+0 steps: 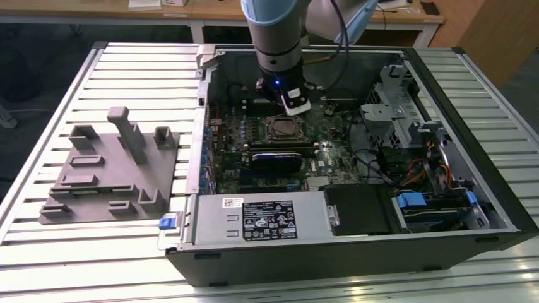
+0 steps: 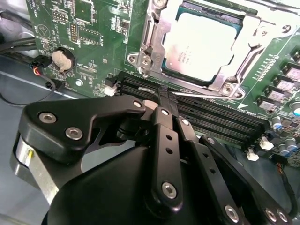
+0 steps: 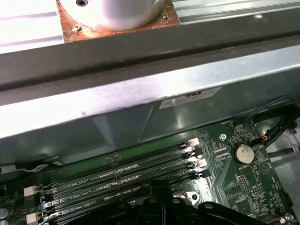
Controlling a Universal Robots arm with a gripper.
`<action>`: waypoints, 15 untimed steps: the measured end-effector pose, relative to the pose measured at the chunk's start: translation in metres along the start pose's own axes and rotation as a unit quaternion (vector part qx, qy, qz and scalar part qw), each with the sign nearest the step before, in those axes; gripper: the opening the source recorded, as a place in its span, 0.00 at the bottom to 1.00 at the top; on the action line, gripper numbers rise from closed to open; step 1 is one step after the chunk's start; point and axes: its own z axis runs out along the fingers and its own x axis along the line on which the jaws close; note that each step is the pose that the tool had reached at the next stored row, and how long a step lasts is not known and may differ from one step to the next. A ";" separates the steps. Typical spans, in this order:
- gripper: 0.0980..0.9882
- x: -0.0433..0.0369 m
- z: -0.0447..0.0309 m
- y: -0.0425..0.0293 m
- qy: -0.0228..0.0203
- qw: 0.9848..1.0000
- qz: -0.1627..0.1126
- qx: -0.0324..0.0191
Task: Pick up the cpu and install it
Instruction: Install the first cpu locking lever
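The cpu (image 2: 201, 43), a pale silvery square, lies flat inside the metal-framed motherboard socket (image 2: 154, 44). In the exterior view the cpu (image 1: 284, 128) sits mid-board inside the open computer case (image 1: 471, 189). My gripper (image 2: 161, 93) hangs just beside the socket, above the black memory slots (image 2: 211, 117), apart from the chip. Its two black fingers (image 2: 161, 136) are pressed together with nothing between them. In the exterior view the gripper (image 1: 296, 107) hovers a little beyond the socket. In the first wrist view the gripper (image 3: 161, 199) is over the memory slots (image 3: 122, 176).
A grey plastic fixture (image 1: 105, 173) with upright blocks stands on the slatted table at the exterior view's left. Inside the case are a power supply (image 1: 261, 218), drive cages (image 1: 404, 120), cables (image 1: 421, 170) and a coin battery (image 2: 62, 58). The case wall (image 3: 140, 103) rises close behind the slots.
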 end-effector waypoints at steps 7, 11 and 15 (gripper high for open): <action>0.01 0.0042 0.0012 0.0017 -0.003 1.000 0.002 0.003; 0.01 0.0044 0.0022 0.0018 -0.006 1.000 0.000 0.011; 0.01 0.0045 0.0026 0.0016 -0.007 1.000 -0.001 0.016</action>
